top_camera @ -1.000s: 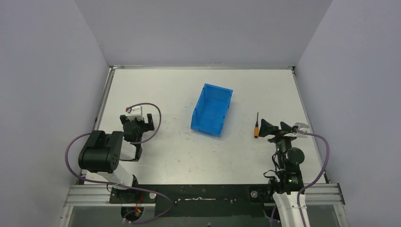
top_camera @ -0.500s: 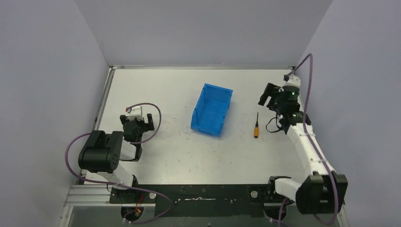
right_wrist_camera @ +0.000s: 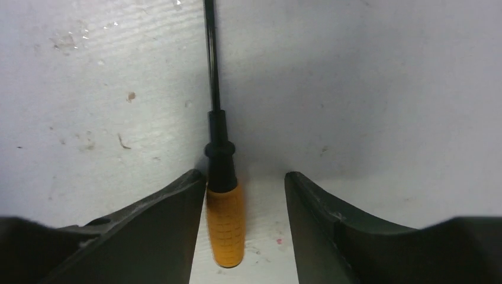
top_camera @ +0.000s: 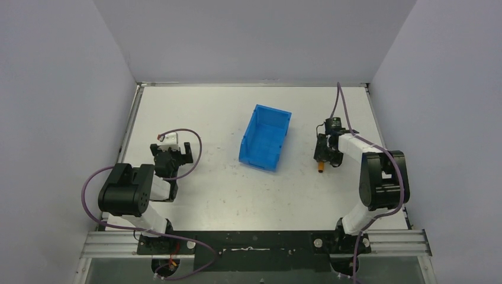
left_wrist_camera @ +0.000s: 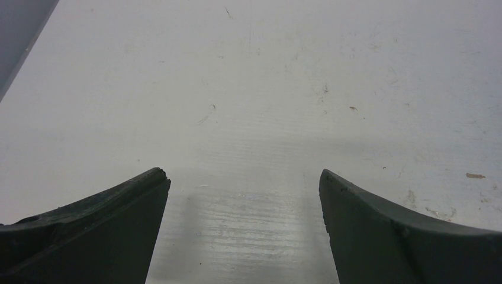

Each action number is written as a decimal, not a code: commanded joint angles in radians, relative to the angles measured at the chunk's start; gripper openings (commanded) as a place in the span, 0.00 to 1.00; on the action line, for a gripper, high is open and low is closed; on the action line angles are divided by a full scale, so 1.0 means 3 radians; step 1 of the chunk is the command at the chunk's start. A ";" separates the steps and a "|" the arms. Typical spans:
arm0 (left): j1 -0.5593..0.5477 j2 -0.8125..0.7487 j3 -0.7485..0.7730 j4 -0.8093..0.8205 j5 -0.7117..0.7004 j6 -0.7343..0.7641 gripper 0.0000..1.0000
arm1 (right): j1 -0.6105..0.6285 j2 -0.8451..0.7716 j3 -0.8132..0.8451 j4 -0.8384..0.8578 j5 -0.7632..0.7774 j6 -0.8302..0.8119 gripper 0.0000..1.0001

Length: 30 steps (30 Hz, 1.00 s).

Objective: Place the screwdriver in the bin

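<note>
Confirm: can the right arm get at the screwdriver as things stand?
Likely yes. The right gripper straddles the orange handle of the screwdriver, which lies flat on the table with nothing in between. The jaws are open, with a gap on one side, so no grip yet.
</note>
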 commanded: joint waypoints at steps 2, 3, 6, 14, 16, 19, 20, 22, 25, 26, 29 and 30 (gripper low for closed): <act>0.0012 -0.0018 0.0071 0.0197 0.0020 -0.0010 0.97 | 0.0080 0.0128 0.0076 0.0019 0.0076 -0.0029 0.30; 0.0012 -0.0017 0.0071 0.0193 0.0019 -0.0012 0.97 | 0.0089 0.0122 0.0087 0.0002 0.0071 -0.0036 0.17; 0.0012 -0.0016 0.0071 0.0193 0.0020 -0.0014 0.97 | 0.0129 0.0006 0.0246 -0.0159 0.0123 -0.0044 0.00; 0.0015 -0.0014 0.0075 0.0193 0.0020 -0.0009 0.97 | 0.0253 -0.0521 0.1282 -0.1001 0.0302 0.0021 0.00; 0.0012 -0.0016 0.0075 0.0194 0.0020 -0.0009 0.97 | 0.0333 -0.0595 0.1598 -0.1146 0.0264 0.0093 0.00; 0.0013 -0.0015 0.0075 0.0193 0.0021 -0.0013 0.97 | 0.0564 -0.0664 0.1999 -0.1180 0.0201 0.0288 0.00; 0.0012 -0.0016 0.0072 0.0190 0.0021 -0.0011 0.97 | 0.0701 -0.0673 0.2099 -0.1136 0.0213 0.0357 0.00; 0.0012 -0.0018 0.0071 0.0190 0.0021 -0.0011 0.97 | 0.1057 -0.0677 0.2243 -0.0975 0.0326 0.0481 0.00; 0.0015 -0.0018 0.0073 0.0193 0.0025 -0.0009 0.97 | 0.1469 -0.0604 0.2279 -0.0681 0.0481 0.0592 0.00; 0.0015 -0.0014 0.0073 0.0191 0.0022 -0.0011 0.97 | 0.1563 -0.0551 0.2258 -0.0610 0.0535 0.0619 0.00; 0.0012 -0.0017 0.0071 0.0195 0.0020 -0.0012 0.97 | 0.1713 -0.0341 0.2168 -0.0459 0.0521 0.0682 0.00; 0.0012 -0.0017 0.0071 0.0196 0.0020 -0.0010 0.97 | 0.1746 -0.0253 0.2127 -0.0408 0.0480 0.0700 0.00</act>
